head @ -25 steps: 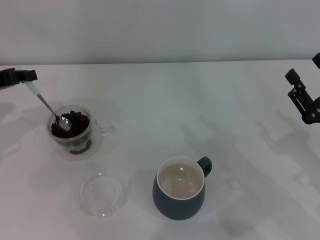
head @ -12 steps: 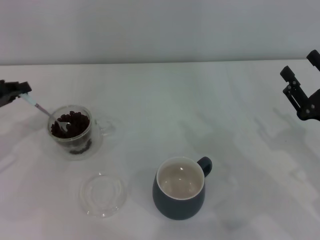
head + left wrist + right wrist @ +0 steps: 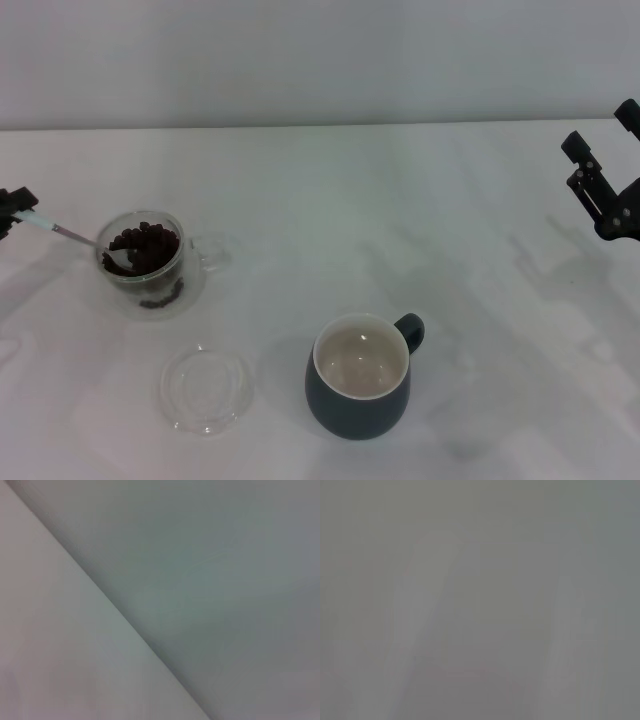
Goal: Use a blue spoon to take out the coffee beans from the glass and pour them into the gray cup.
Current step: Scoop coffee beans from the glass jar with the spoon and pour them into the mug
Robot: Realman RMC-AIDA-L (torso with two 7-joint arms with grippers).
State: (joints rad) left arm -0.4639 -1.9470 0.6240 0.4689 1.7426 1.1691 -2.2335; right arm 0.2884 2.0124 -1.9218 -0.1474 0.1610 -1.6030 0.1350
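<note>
In the head view the glass stands at the left of the white table, holding coffee beans. My left gripper is at the far left edge, shut on the pale handle of the blue spoon. The spoon lies nearly level, its metal bowl resting in the beans at the glass's near-left side. The gray cup stands at the front centre, cream inside, with no beans showing in it. My right gripper hangs open at the far right, away from everything. Both wrist views show only blank surfaces.
A flat round clear glass saucer lies in front of the glass, left of the gray cup. The table's back edge meets a pale wall.
My left gripper has moved left and down, tipping the spoon from steep to nearly level, its bowl staying in the beans. The right gripper shifted slightly sideways, then held still.
</note>
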